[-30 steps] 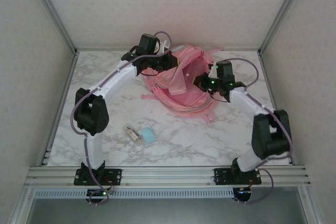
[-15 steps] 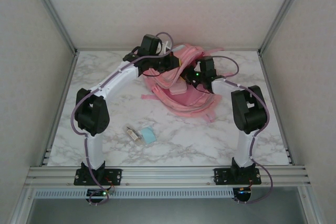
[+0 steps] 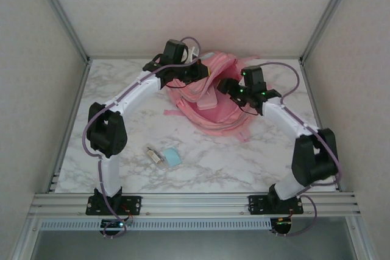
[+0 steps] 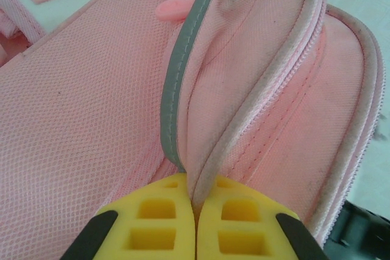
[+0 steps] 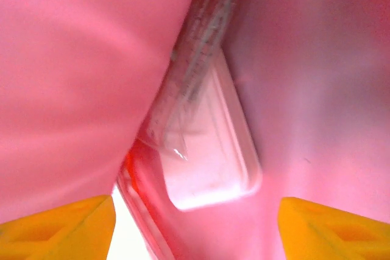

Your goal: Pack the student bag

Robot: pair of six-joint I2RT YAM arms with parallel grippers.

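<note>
The student bag [image 3: 213, 111], a large pink backpack, lies at the back middle of the table with its mouth held up. My left gripper [image 3: 198, 72] is shut on a fold of the bag's zip edge [image 4: 244, 132], pinched between the yellow pads [image 4: 155, 220]. My right gripper [image 3: 229, 87] hovers at the bag's right side, open, with nothing between its fingers. Its wrist view looks into the pink interior [image 5: 317, 89], where a clear plastic case [image 5: 210, 156] lies loose ahead of the spread yellow fingertips [image 5: 64, 223].
On the marble table [image 3: 262, 162] in front of the bag lie a small tube-like item [image 3: 153, 154] and a light blue item [image 3: 172, 156], side by side. Metal frame posts and white walls close in the table on three sides.
The right arm reached into the bag, opened its jaws and let go of the clear case, then drew back to the right. The left gripper has kept its hold on the bag.
</note>
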